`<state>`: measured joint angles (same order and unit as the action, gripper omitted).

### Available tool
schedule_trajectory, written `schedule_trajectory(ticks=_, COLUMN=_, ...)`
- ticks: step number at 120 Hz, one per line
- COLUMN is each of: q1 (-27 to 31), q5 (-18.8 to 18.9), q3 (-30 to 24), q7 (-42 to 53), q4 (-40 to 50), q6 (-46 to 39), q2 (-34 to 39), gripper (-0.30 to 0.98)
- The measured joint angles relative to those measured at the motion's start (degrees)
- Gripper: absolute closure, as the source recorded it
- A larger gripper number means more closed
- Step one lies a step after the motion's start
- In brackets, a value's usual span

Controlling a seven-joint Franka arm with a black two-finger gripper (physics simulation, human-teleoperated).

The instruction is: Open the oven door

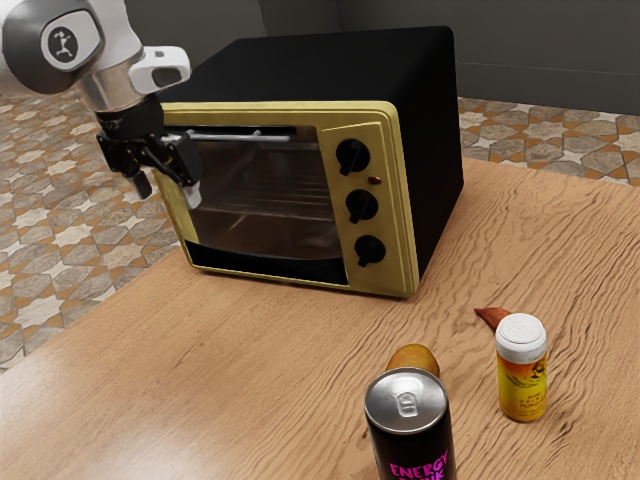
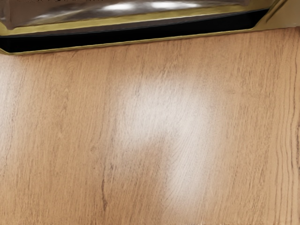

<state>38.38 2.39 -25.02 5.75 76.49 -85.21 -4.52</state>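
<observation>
Wide apart and empty at the exterior view's upper left, the black two-finger gripper [image 1: 167,190] should align squarely with the silver handle [image 1: 240,136] of the shut glass oven door [image 1: 265,200], left of centre, before gripping and easing it outward.

Soft light spreads pale glare over the wooden table [image 2: 164,108] and white glints across the oven glass [image 2: 117,7].
</observation>
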Motion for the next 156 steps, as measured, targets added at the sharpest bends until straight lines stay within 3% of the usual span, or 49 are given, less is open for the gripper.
schedule_trajectory(ticks=17, q1=-1.9, q5=-0.2, q3=0.1, q7=1.2, q4=-0.9, q6=0.6, q2=0.1, gripper=0.00)
schedule_trajectory(ticks=27, q1=-3.0, q5=-0.1, q3=5.2, q7=6.8, q4=-15.2, q6=3.6, q2=4.8, gripper=0.00)
schedule_trajectory(ticks=31, q1=-1.2, q5=2.0, q3=5.5, q7=11.9, q4=-17.1, q6=4.4, q2=6.3, gripper=0.00)
schedule_trajectory(ticks=37, q1=4.0, q5=10.1, q3=1.7, q7=18.8, q4=-18.3, q6=4.8, q2=7.0, gripper=0.00)
schedule_trajectory(ticks=43, q1=1.0, q5=13.3, q3=5.3, q7=25.0, q4=-18.7, q6=4.8, q2=8.3, gripper=0.00)
schedule_trajectory(ticks=48, q1=-5.0, q5=9.9, q3=14.8, q7=30.0, q4=-14.7, q6=2.7, q2=10.2, gripper=0.00)
schedule_trajectory(ticks=53, q1=-3.3, q5=4.6, q3=20.9, q7=35.3, q4=-4.5, q6=-1.5, q2=14.7, gripper=0.00)
schedule_trajectory(ticks=61, q1=-1.3, q5=-2.2, q3=24.1, q7=43.0, q4=4.9, q6=-7.0, q2=18.1, gripper=0.00)
schedule_trajectory(ticks=69, q1=-1.2, q5=-6.3, q3=24.4, q7=50.0, q4=8.0, q6=-10.6, q2=19.4, gripper=0.00)
schedule_trajectory(ticks=93, q1=-1.2, q5=-10.3, q3=24.1, q7=66.7, q4=7.5, q6=-15.3, q2=19.4, gripper=0.00)
schedule_trajectory(ticks=111, q1=-1.1, q5=-11.9, q3=25.7, q7=76.0, q4=4.0, q6=-11.3, q2=21.0, gripper=0.00)
schedule_trajectory(ticks=121, q1=-1.0, q5=-14.2, q3=22.3, q7=80.0, q4=8.0, q6=-12.0, q2=18.5, gripper=0.00)
schedule_trajectory(ticks=139, q1=-1.3, q5=-15.8, q3=12.1, q7=85.4, q4=20.4, q6=-21.0, q2=19.3, gripper=0.00)
schedule_trajectory(ticks=156, q1=-1.3, q5=-16.0, q3=8.0, q7=87.7, q4=22.4, q6=-26.3, q2=20.8, gripper=0.00)
